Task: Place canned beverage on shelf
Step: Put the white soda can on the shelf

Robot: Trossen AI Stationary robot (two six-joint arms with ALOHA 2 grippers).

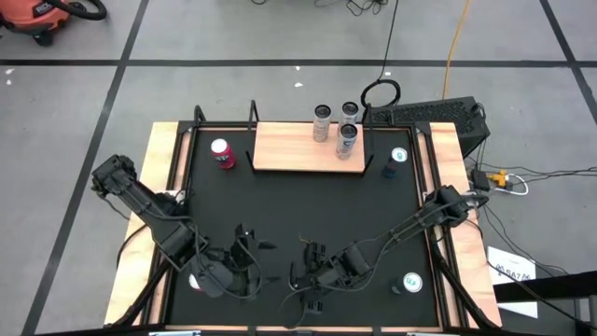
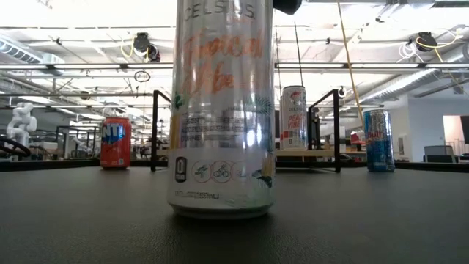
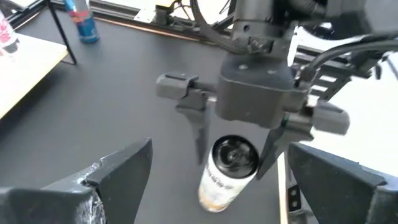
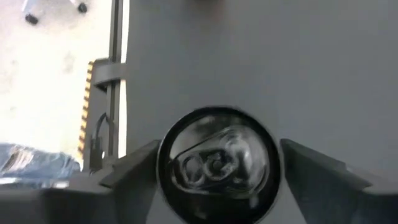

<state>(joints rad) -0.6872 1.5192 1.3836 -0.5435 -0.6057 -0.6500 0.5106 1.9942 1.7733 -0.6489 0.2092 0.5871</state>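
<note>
The right pincer (image 3: 231, 163) hangs straight over a pale can (image 3: 226, 173) on the counter (image 1: 280, 205), fingers apart either side of it, so I judge the grasp comes next, then the carry to the far shelf (image 1: 289, 147); the left pincer (image 1: 250, 265), open, waits alongside.

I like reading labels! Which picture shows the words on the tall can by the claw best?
The low view: the tall white can fills it, side on, lettering readable. The left wrist view shows its top between the right claw's fingers; the right wrist view only its lid; the high view hides it.
</note>
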